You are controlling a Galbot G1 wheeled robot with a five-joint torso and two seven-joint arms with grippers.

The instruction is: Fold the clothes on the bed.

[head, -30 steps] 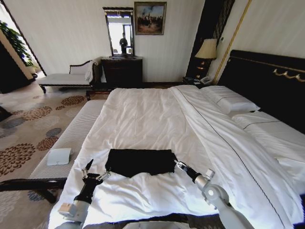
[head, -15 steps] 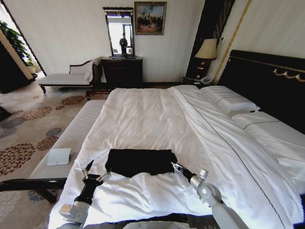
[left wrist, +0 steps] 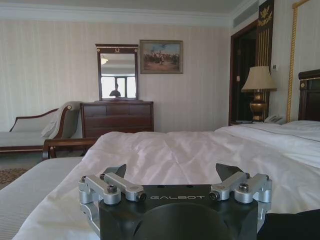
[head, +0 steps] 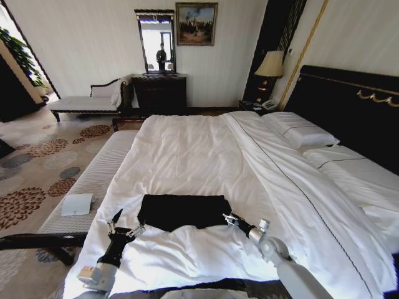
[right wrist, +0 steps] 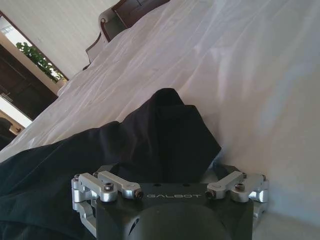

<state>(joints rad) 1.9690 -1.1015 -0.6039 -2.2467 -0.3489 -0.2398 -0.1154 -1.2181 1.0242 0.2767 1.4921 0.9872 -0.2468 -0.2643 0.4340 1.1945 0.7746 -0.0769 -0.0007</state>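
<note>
The clothes (head: 184,211), a black T-shirt, lie as a flat dark rectangle on the white sheet near the foot of the bed (head: 199,149). My right gripper (head: 229,219) sits at the shirt's near right corner. In the right wrist view, that gripper (right wrist: 165,172) stands open with a fold of the black cloth (right wrist: 125,150) lying between its jaws. My left gripper (head: 123,223) rests open on the sheet a little off the shirt's near left corner. In the left wrist view, it (left wrist: 174,172) holds nothing, and a bit of black cloth (left wrist: 300,225) shows beside it.
A pale ribbed bench (head: 93,180) runs along the bed's left side with a white pad (head: 77,204) on it. Pillows (head: 302,134) and the dark headboard (head: 349,106) are at the far right. A dresser (head: 160,93) and a chaise (head: 87,101) stand against the back wall.
My right gripper has come down onto the shirt's near right corner. The left gripper and the shirt have stayed put.
</note>
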